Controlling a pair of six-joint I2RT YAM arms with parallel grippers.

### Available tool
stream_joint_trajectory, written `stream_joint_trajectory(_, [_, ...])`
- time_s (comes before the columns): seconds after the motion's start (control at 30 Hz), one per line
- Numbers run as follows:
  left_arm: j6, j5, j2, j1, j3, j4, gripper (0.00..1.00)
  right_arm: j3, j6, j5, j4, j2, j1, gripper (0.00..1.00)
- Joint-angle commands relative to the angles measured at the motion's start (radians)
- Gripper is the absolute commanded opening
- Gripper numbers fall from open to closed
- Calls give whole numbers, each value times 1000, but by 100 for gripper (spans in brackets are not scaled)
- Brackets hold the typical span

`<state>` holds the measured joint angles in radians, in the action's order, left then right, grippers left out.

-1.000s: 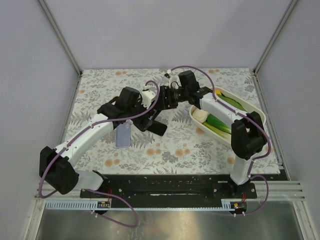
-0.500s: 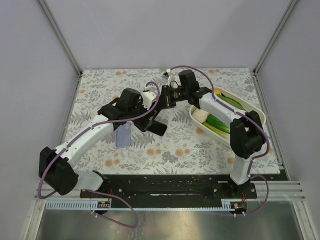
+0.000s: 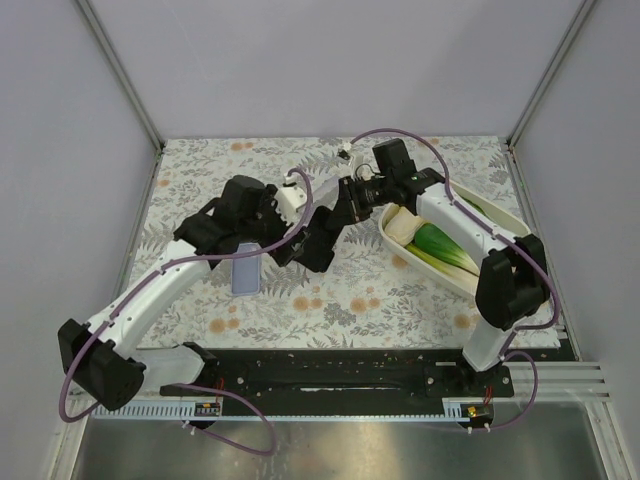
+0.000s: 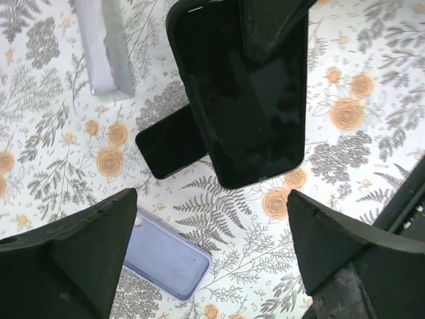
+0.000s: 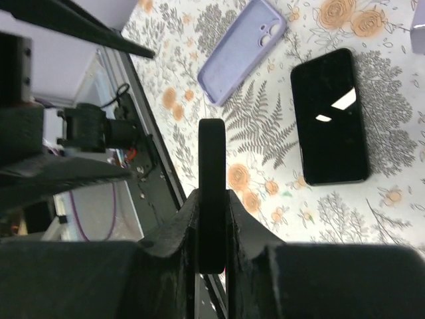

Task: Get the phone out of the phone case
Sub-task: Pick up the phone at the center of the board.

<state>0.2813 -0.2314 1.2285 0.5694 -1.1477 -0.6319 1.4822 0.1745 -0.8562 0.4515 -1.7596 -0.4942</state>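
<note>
An empty lilac phone case (image 3: 246, 268) (image 4: 166, 256) (image 5: 242, 50) lies on the flowered cloth. A black phone (image 5: 330, 116) (image 4: 171, 143) lies flat next to it, screen up. My right gripper (image 5: 212, 199) (image 3: 337, 213) is shut on a second black, phone-sized slab (image 4: 255, 100) (image 5: 211, 166) and holds it above the cloth. I cannot tell whether this slab is a phone, a case or both. It partly hides the lying phone in the left wrist view. My left gripper (image 4: 211, 203) (image 3: 295, 245) hovers open over the cloth beside the lilac case, holding nothing.
A white oval dish (image 3: 520, 225) with green and white vegetables (image 3: 440, 245) stands at the right under my right arm. A pale lilac block (image 4: 106, 46) (image 5: 418, 26) lies near the phones. The black rail (image 3: 320, 370) runs along the near edge.
My right gripper shut on the black slab and drew it slightly right. My left gripper opened wider, let go of the slab and pulled back to the left.
</note>
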Motion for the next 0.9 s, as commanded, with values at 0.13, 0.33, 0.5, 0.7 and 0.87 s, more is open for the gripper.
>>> stream_joint_trajectory(0.13, [309, -288, -35, -9, -107, -210, 99, 78, -467, -29, 359, 164, 6, 0])
stream_joint_trajectory(0.33, [294, -414, -9, -14, -119, -240, 99, 127, -628, -58, 492, 248, 5, 0])
stream_joint_trajectory(0.5, [254, -562, 20, -14, -130, -187, 96, 154, -641, -96, 496, 296, 5, 0])
stream_joint_trajectory(0.7, [205, -726, 74, -16, -176, -130, 86, 207, -655, -176, 515, 328, 5, 0])
stream_joint_trajectory(0.87, [229, -773, 120, -16, -219, -169, 67, 250, -681, -228, 558, 330, 5, 0])
